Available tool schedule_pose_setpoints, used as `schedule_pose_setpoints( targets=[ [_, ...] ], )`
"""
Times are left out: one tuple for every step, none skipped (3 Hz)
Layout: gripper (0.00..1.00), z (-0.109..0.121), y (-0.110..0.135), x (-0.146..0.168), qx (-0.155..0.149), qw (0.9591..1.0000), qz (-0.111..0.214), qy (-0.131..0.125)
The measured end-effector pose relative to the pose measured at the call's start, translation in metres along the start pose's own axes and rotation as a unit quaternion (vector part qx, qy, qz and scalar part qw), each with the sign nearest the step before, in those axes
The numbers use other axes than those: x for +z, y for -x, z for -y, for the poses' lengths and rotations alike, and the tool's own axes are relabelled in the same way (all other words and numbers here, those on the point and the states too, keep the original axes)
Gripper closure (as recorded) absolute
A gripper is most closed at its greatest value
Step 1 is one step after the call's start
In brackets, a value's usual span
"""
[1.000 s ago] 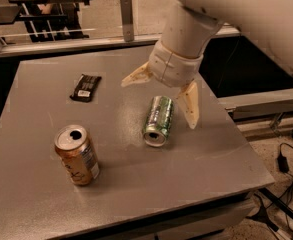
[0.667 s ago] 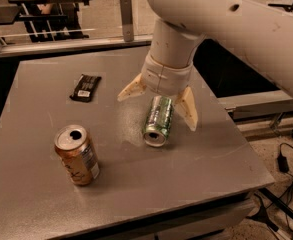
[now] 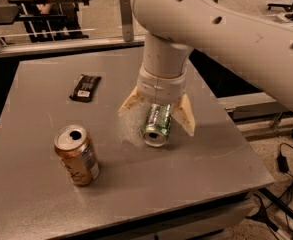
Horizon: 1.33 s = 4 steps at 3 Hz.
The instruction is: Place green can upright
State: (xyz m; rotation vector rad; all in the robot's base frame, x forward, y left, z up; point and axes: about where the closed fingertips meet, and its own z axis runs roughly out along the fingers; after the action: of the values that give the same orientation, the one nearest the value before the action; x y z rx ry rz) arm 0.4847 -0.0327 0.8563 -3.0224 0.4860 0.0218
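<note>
The green can (image 3: pixel 156 124) lies on its side on the grey table (image 3: pixel 196 169), its silver top facing the front edge. My gripper (image 3: pixel 157 112) hangs straight down over it, open, with one cream finger (image 3: pixel 129 101) to the can's left and the other finger (image 3: pixel 184 115) to its right. The fingers straddle the can's rear half without closing on it. The wrist hides the can's far end.
An orange-brown can (image 3: pixel 77 154) stands upright at the front left of the table. A dark snack wrapper (image 3: pixel 85 87) lies flat at the back left. The table's right edge and front edge are well away from the green can. Chairs and railings stand behind the table.
The arm has swung left and lowered, so the open fingers now straddle the lying green can from above. The can itself has not moved.
</note>
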Motion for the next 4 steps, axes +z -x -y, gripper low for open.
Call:
schedule_pose_setpoints(
  targets=[
    [0.22, -0.001, 0.002, 0.006, -0.003, 0.9999, 0.005, 0.012],
    [0.45, -0.002, 0.0, 0.008, 0.006, 0.9997, 0.007, 0.021],
    [0.68, 0.001, -0.007, 0.002, 0.043, 0.9988, 0.017, 0.015],
    [0.92, 0.004, -0.017, -0.017, 0.124, 0.9909, 0.052, -0.016]
  ],
)
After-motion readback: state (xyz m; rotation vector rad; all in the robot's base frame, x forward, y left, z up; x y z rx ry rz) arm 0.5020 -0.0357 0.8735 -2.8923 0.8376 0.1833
